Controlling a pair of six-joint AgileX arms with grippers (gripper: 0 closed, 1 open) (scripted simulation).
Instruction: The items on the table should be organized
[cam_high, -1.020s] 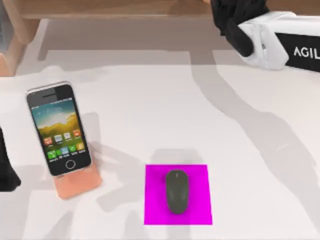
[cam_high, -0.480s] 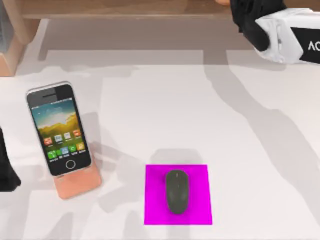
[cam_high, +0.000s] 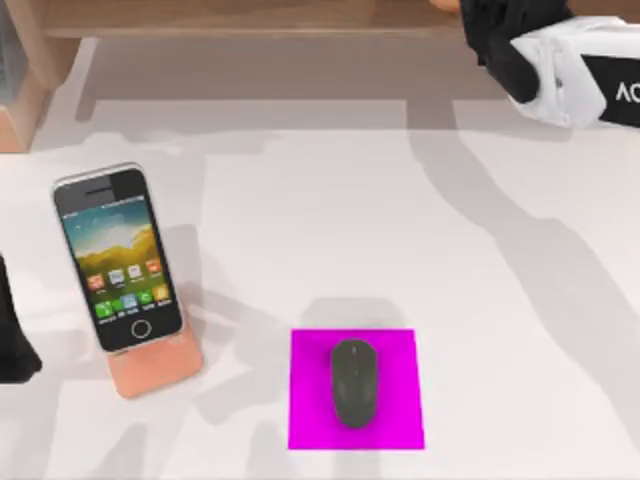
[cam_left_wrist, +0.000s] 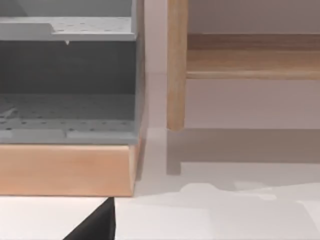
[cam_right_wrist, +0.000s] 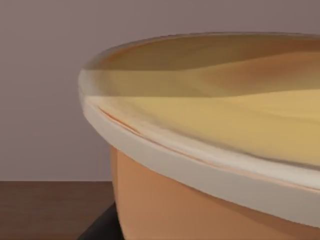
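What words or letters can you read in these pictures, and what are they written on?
"AC": white letters on the black panel of the right arm, cut off by the top view's edge.
Smartphone screen: colourful app icons with tiny labels beneath, too small to read.
Mouse, magenta pad: no writing.

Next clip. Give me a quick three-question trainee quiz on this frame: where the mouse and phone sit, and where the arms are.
1. True or false: the mouse lies on the magenta pad.
2. What holds the smartphone? A) the wooden shelf B) the peach-orange stand C) the left gripper
3. Fill in: the right gripper is at the table's far ____ corner in the top view.

Key: 1 true. 2 B. 3 right; the left gripper sits at the left edge, beside the phone.
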